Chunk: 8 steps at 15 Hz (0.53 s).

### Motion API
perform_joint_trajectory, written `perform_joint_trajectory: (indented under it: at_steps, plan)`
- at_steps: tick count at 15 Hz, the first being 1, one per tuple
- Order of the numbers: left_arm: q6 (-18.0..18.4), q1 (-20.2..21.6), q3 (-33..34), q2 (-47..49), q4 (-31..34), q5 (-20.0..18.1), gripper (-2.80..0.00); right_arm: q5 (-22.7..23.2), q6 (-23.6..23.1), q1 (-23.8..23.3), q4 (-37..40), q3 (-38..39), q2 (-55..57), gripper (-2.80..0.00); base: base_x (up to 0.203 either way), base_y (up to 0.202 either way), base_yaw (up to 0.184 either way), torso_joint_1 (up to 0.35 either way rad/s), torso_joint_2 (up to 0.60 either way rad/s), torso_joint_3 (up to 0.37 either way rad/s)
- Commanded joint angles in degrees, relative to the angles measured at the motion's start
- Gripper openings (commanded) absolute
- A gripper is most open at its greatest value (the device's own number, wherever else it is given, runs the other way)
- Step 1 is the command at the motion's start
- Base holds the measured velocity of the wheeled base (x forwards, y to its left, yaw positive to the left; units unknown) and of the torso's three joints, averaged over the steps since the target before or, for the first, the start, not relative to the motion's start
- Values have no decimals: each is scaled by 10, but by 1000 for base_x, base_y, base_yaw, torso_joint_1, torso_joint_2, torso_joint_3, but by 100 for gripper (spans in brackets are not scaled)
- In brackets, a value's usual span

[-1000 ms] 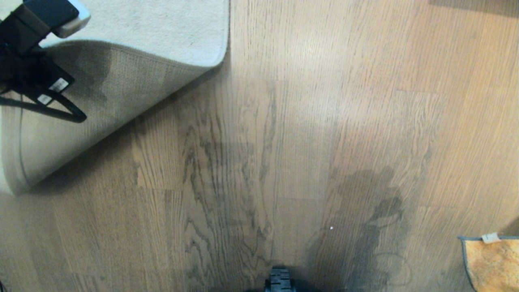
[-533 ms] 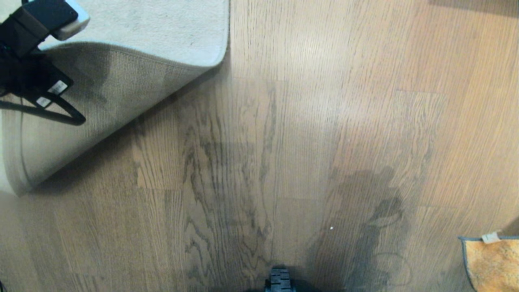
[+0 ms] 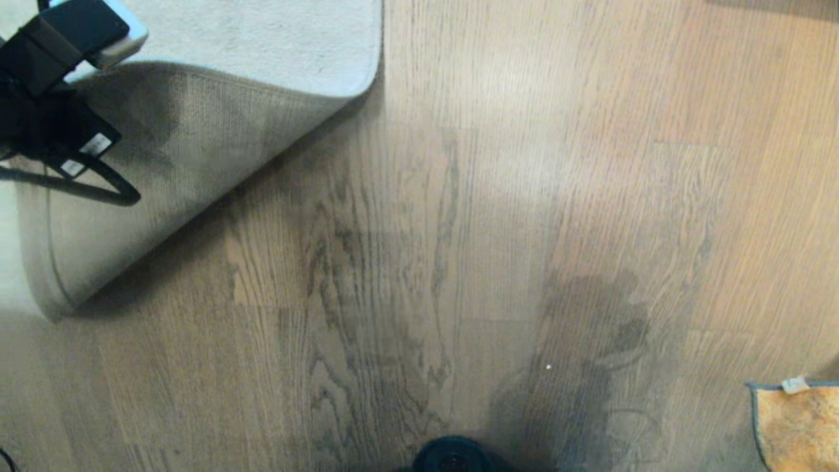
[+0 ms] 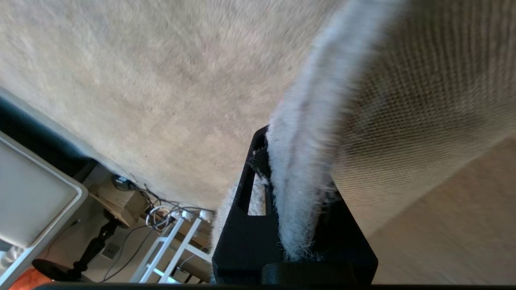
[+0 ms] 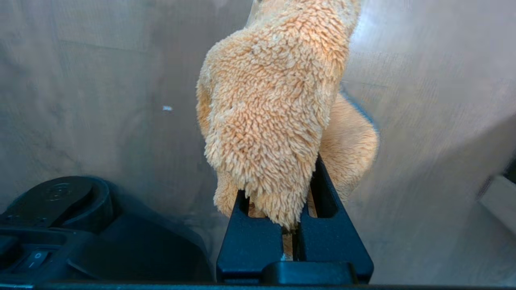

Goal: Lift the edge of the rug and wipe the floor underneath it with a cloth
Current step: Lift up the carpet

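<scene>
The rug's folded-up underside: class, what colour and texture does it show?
The rug edge shows beige backing with a fine woven grid, clearest in the left wrist view.

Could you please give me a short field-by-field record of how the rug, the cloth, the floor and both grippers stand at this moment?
rug edge: pale grey short-pile rug edge folded back, beige woven backing facing up
left gripper: left gripper shut on the rug edge, at the head view's upper left
cloth: orange-tan fuzzy cloth with dark grey edging, hanging from the right gripper
right gripper: right gripper shut on the cloth
floor: light brown wood-grain plank floor bared beside the fold; wiping not yet begun
</scene>
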Motion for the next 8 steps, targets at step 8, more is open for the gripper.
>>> perform_joint_trajectory:
  at_steps: [8]
  plan:
    - [3, 0, 4, 0, 1, 3, -280, 0, -1, 0, 0, 0, 1, -280, 0, 192, -3, 3, 2, 2]
